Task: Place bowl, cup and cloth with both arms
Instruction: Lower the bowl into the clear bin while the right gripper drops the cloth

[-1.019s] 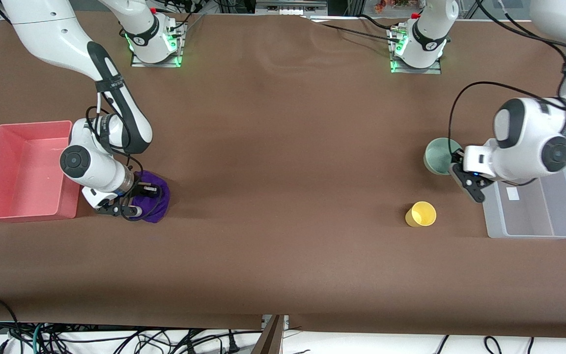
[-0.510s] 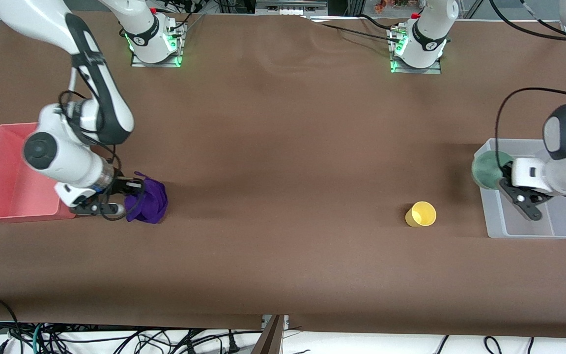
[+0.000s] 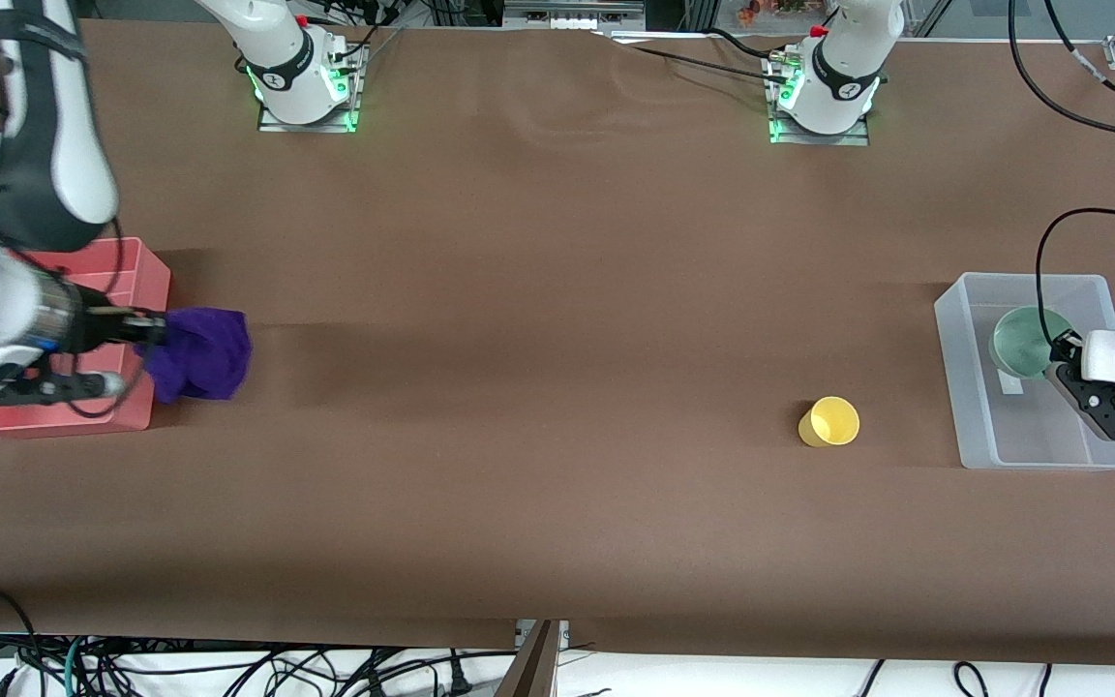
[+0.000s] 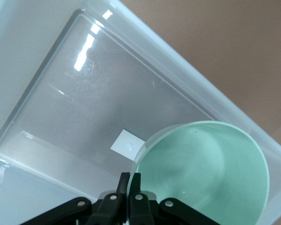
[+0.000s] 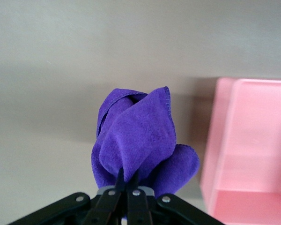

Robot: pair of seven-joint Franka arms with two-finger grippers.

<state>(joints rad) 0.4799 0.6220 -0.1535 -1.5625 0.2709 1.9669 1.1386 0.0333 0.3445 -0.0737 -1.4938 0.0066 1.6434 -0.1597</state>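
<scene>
**Both arms carry their things toward the bins**

No words can be read anywhere; a small white sticker on the floor of the clear bin looks blank.

The left gripper hangs over the clear bin at the left arm's end of the worktop; its jaws are pinched tight on the rim of the bowl, which is up in the air over the bin's inside; the cup stands alone on the worktop, near the clear bin and a little nearer the front camera than the bowl's spot; nothing touches it.

The right gripper is at the right arm's end, over the edge of the pink bin; its jaws are closed on the cloth, which hangs bunched beside the bin's wall; the right arm covers much of the pink bin.

Half a second ago the bowl was only over the clear bin's corner, and the cloth was lower down and nearer the front camera; the cup has not moved.
</scene>
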